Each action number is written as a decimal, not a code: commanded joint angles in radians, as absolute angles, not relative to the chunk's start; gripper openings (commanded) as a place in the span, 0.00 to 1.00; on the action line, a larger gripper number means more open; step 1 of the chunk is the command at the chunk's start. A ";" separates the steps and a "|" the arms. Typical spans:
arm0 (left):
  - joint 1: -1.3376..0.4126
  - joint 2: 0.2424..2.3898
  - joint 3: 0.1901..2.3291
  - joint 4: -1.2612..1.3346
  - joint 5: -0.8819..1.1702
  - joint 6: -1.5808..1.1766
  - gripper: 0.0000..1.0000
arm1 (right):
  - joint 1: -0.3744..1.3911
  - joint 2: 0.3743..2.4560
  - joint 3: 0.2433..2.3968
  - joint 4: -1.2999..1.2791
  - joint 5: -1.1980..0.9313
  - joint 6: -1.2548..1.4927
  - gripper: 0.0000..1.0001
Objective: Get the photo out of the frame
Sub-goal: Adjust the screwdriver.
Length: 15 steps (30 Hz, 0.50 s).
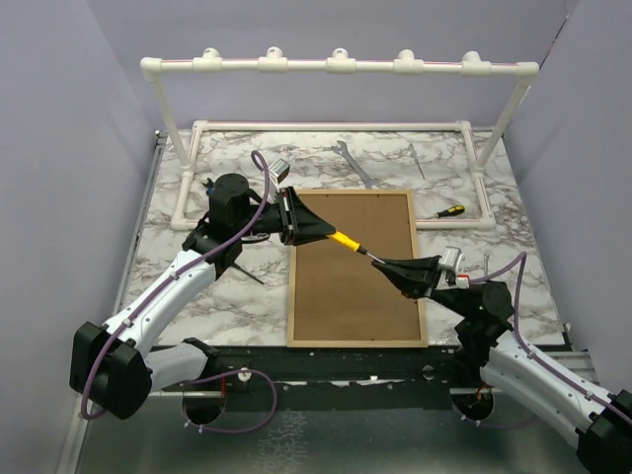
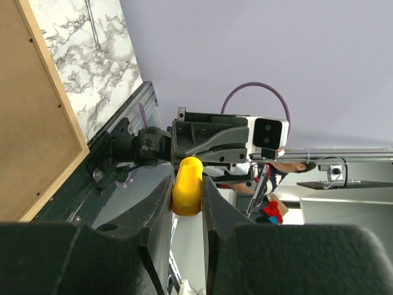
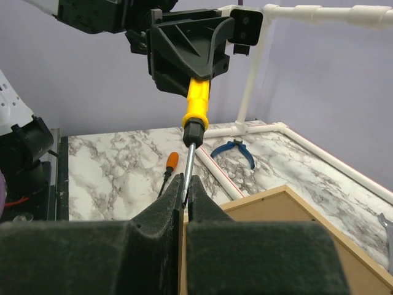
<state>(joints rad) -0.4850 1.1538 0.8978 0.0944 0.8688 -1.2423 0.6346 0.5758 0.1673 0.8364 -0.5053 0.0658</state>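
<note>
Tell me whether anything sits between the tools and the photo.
Yes. The frame lies face down, so its brown backboard covers the photo, which is out of sight. Both tools are also shut on a yellow-handled screwdriver above it: left tool on the handle, right tool on the shaft.

I can't read any writing, label, brand or number in any of my three views

Screwdriver (image 1: 344, 239) aloft across the frame (image 1: 346, 306); white pipe rack (image 1: 336, 66) over the far side.
</note>
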 commanded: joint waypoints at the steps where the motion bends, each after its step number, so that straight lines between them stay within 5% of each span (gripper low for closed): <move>1: -0.486 1.154 0.877 0.118 0.892 -1.234 0.00 | 0.639 0.580 0.199 0.846 -0.485 0.085 0.01; 3: -0.486 1.155 0.871 0.118 0.889 -1.229 0.10 | 0.639 0.586 0.203 0.842 -0.484 0.095 0.01; 9: -0.485 1.135 0.881 0.117 0.868 -1.172 0.72 | 0.639 0.686 0.349 0.605 -0.466 0.219 0.01; 11: -0.484 1.127 0.881 0.116 0.870 -1.137 0.82 | 0.638 0.737 0.408 0.516 -0.493 0.280 0.01; 15: -0.480 1.116 0.853 0.117 0.874 -1.054 0.87 | 0.638 0.809 0.462 0.491 -0.572 0.424 0.01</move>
